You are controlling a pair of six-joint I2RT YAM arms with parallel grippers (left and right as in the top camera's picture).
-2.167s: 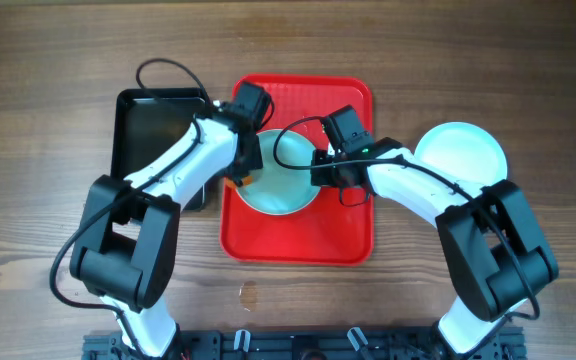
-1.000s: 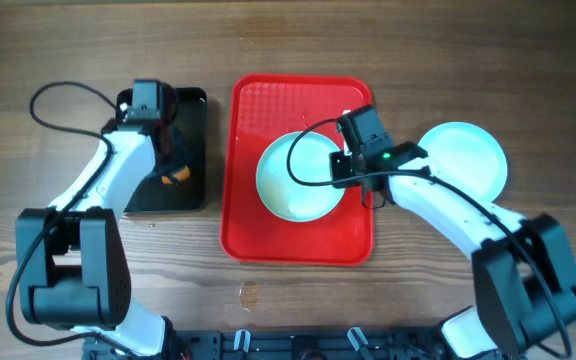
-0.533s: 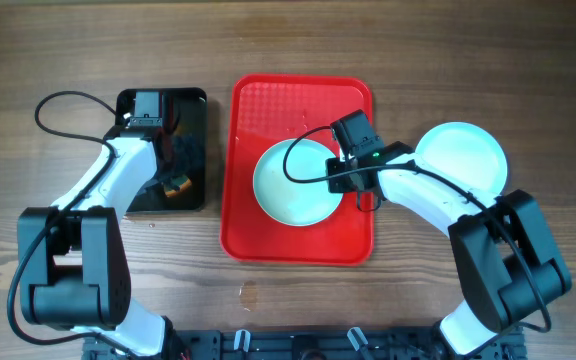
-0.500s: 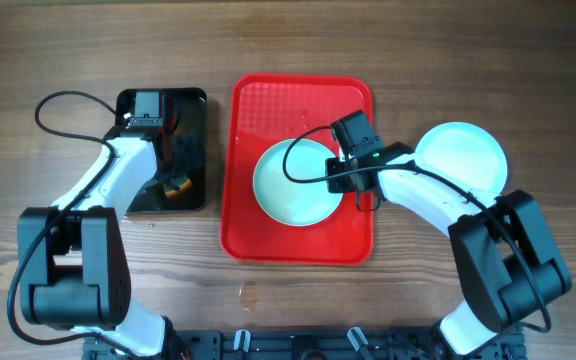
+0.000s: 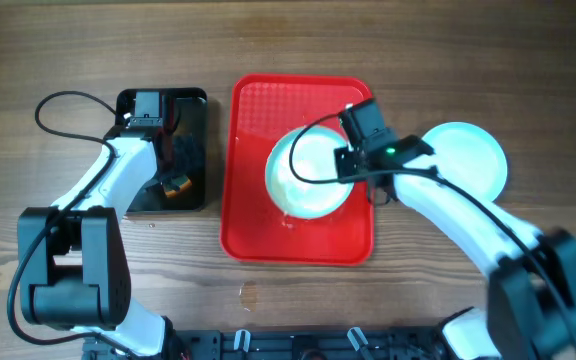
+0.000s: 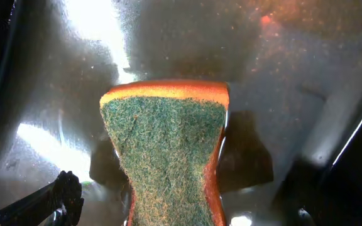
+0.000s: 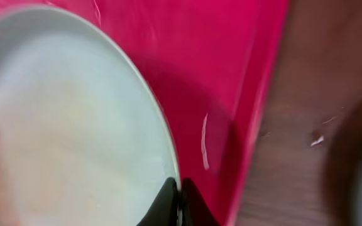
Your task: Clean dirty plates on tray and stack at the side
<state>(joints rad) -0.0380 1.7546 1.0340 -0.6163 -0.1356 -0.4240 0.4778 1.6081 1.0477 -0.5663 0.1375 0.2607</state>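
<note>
On the red tray (image 5: pixel 258 230) is a pale plate (image 5: pixel 308 175), and my right gripper (image 5: pixel 353 165) is shut on its right rim. In the right wrist view the thin black jaws (image 7: pixel 178 204) pinch the plate's edge (image 7: pixel 68 125) above the tray (image 7: pixel 231 63). A second plate (image 5: pixel 468 155) lies on the wood to the right of the tray. My left gripper (image 5: pixel 173 162) is open over the black tray (image 5: pixel 196 120). A green and orange sponge (image 6: pixel 168 150) lies between its spread fingers (image 6: pixel 65 194), untouched by them.
The black tray's wet, glossy floor (image 6: pixel 281 81) surrounds the sponge (image 5: pixel 175 185). Bare wooden table (image 7: pixel 319 94) lies between the red tray and the right-hand plate. Cables loop above both arms.
My right gripper has carried the plate to the right across the red tray. A second ago the left gripper let go of the sponge; it has since stayed over the black tray.
</note>
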